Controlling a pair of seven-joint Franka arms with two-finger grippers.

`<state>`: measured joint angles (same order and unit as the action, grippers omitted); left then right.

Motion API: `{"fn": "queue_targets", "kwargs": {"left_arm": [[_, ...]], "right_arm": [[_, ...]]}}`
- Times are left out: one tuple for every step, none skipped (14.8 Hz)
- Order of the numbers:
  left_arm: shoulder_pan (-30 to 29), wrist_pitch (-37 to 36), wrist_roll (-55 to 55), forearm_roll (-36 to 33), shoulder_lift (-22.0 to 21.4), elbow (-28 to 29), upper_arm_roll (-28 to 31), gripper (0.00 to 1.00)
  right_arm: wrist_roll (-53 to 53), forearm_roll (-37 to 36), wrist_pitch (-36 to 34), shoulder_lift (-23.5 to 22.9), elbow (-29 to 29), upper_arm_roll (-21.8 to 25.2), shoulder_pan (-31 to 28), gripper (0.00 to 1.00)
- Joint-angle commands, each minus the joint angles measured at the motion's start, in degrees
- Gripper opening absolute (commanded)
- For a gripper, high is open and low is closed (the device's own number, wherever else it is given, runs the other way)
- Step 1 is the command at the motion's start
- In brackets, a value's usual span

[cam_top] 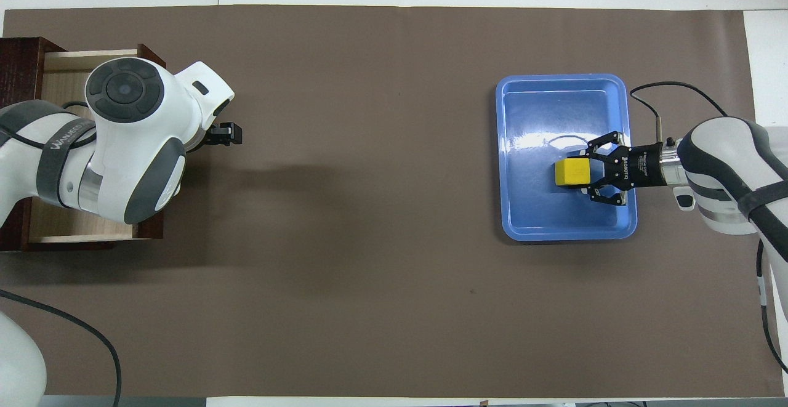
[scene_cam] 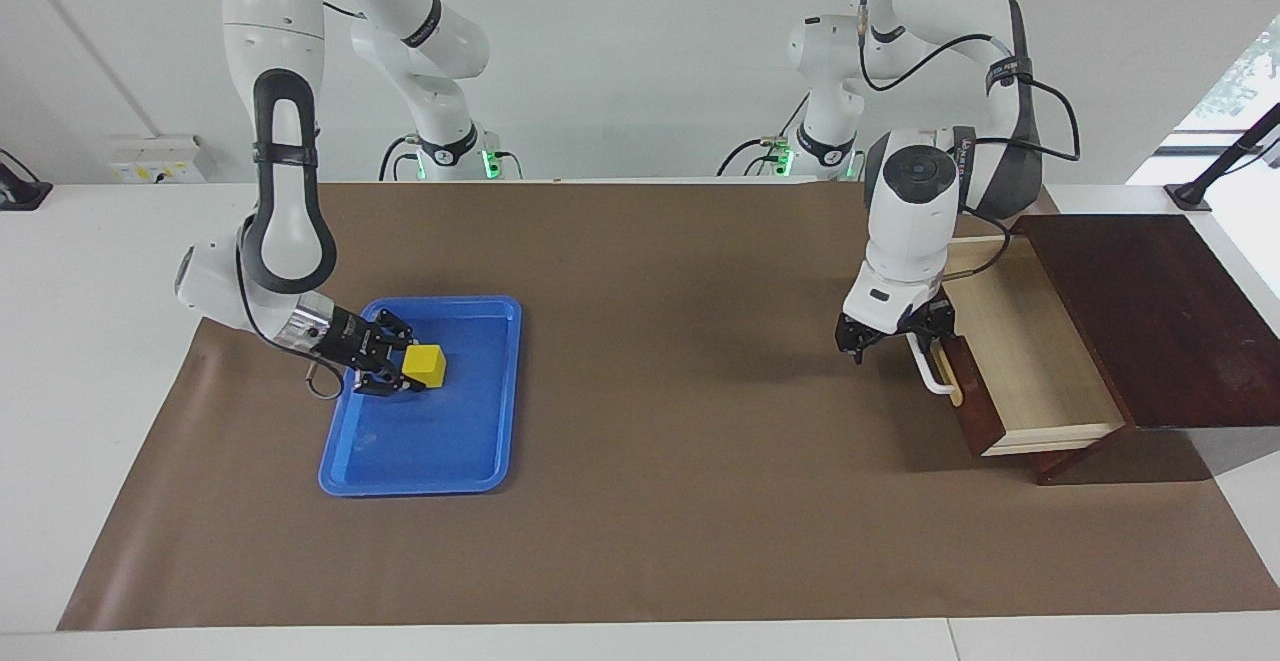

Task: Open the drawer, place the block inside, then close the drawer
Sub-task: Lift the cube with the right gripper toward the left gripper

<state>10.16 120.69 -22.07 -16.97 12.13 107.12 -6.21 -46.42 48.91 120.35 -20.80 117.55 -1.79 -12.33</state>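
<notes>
The drawer (scene_cam: pixel 1030 351) of the dark wooden box (scene_cam: pixel 1150 316) is shown pulled out at the left arm's end of the counter (scene_cam: pixel 640 541), its pale interior exposed and its white bar handle (scene_cam: pixel 932 369) facing the middle of the counter; the left tool (scene_cam: pixel 892 338) is seen just beside that handle, over the brown mat (scene_cam: pixel 680 411), and its fingers are apart, but whether the handle is touched cannot be told. Toward the right arm's end, the blue tray (scene_cam: pixel 420 456) is laid on the mat; the block (scene_cam: pixel 424 365) is found inside the tray, in the part nearer to the robots. The right tool (scene_cam: pixel 392 369) is reached low into the tray from its outer long edge; the yellow cube is seen between its black fingers (cam_top: pixel 602 142), which are clamped on it.
</notes>
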Motion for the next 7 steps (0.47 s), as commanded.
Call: {"fn": "queue_targets", "kwargs": {"left_arm": [[1.18,-3.52,-0.96,2.21,0.70,-3.83,0.15,1.00],[1.09,-6.58,-0.96,2.64,0.70,-6.19,0.15,1.00],[1.09,-8.17,-0.96,3.60,0.70,-7.70,0.15,1.00],[0.92,-9.76,-0.96,4.92,0.70,-9.45,0.23,1.00],[1.00,-11.16,-1.13,5.98,0.70,-10.69,0.32,1.00],[1.00,-12.66,-2.35,6.60,0.70,-11.83,0.32,1.00],[0.83,-13.89,-5.15,6.86,0.44,-13.06,0.32,1.00]], "right_arm": [[1.51,0.67,-1.59,0.14,-2.48,-0.23,-0.06,0.00],[0.90,0.14,-3.35,0.23,-4.41,-0.23,0.02,0.00],[1.06,-2.39,-3.80,0.15,-6.17,-0.23,0.11,0.00],[0.46,-5.72,-4.16,0.14,-8.28,-0.49,0.81,0.00],[-1.12,-7.32,-5.12,0.14,-10.39,-0.41,2.90,0.00],[-4.09,-7.51,-6.17,0.14,-12.06,-0.41,3.80,0.00],[-8.65,-7.77,-6.96,0.06,-14.17,-0.41,4.76,0.00]]}}
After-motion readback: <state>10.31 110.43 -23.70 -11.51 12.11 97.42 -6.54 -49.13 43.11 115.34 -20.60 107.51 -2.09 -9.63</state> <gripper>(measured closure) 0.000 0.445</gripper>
